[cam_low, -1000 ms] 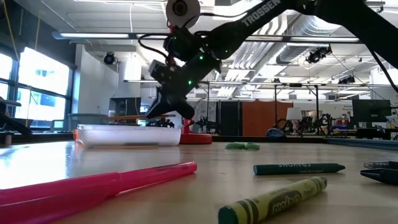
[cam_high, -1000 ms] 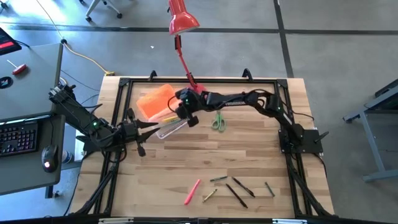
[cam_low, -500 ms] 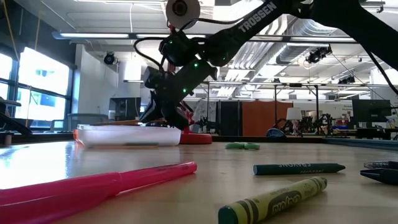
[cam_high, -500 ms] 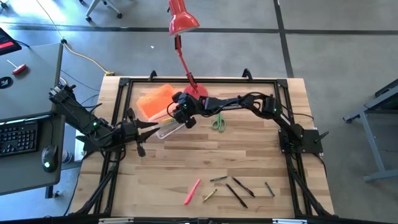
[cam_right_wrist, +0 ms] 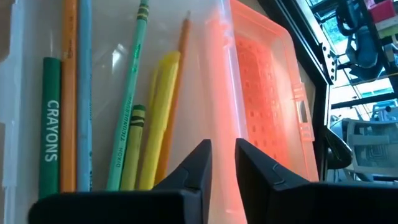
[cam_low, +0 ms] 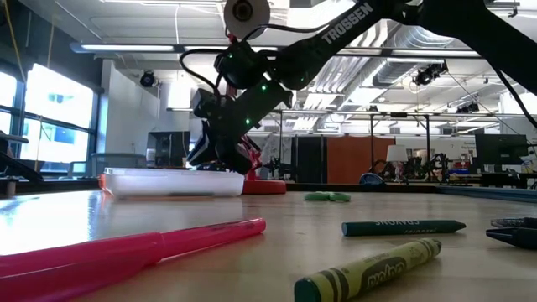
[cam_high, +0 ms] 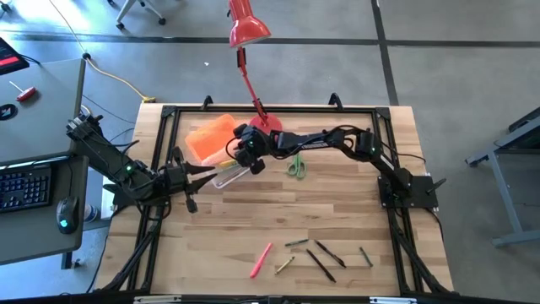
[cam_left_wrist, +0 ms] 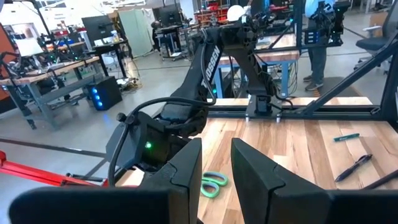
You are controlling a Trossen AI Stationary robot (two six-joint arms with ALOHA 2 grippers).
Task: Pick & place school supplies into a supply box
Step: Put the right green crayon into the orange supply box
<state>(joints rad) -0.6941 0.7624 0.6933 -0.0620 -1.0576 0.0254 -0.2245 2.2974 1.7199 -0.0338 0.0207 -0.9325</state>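
The clear supply box point(cam_high: 229, 174) lies open on the table's far left, its orange lid point(cam_high: 211, 138) folded back beside it. In the right wrist view the box point(cam_right_wrist: 112, 93) holds crayons, pencils and a yellow highlighter point(cam_right_wrist: 158, 118). My right gripper point(cam_high: 239, 152) hangs slightly open just over the box's lid-side wall point(cam_right_wrist: 214, 74), with nothing between its fingers point(cam_right_wrist: 224, 163). My left gripper point(cam_high: 208, 172) is partly open at the box's left end. Green-handled scissors point(cam_high: 295, 165) lie flat to the right of the box. Several pens and crayons point(cam_high: 316, 253) and a pink marker point(cam_high: 261, 260) lie near the near edge. My left gripper's fingertips point(cam_high: 211, 172) reach level to the left end of the box point(cam_high: 218, 176). I cannot tell whether they touch it.
The red desk lamp's base point(cam_high: 268, 122) stands just beyond the box, and its stem leans out over the far edge. A black frame rail point(cam_high: 270, 108) runs round the table. Bare wood lies between the box and the loose supplies. A desk with a keyboard point(cam_high: 25, 186) stands to the left.
My right gripper has moved slightly toward the table's left and down over the box, tipping a little more steeply. It is still moving slowly and is opening. The box and my left gripper have stayed put.
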